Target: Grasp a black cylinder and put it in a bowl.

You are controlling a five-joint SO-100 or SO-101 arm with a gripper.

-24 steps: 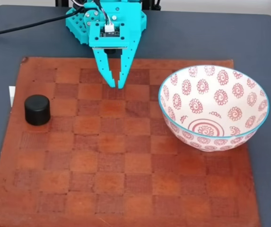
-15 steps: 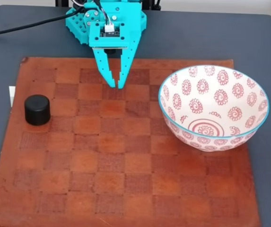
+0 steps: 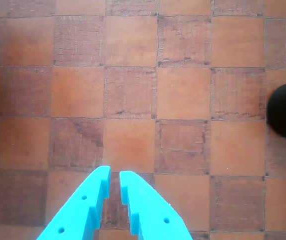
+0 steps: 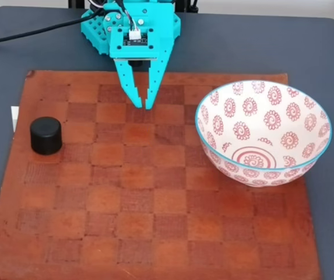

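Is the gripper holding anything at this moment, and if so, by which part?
Nothing is held. The gripper is nearly closed on empty air above the checkered mat; the black cylinder stands apart from it.

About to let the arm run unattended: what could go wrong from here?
The gripper is nearly shut and must open before it can take the black cylinder. The cylinder stands near the checkered mat's left edge in the fixed view, so a nudge could push it off. Carrying it across, low fingers might clip the bowl rim.

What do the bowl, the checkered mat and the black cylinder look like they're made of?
Bowl: likely glazed ceramic, glossy with printed red motifs. Mat: probably leather, creased and mottled brown. Black cylinder: matte, perhaps plastic or rubber; hard to tell.
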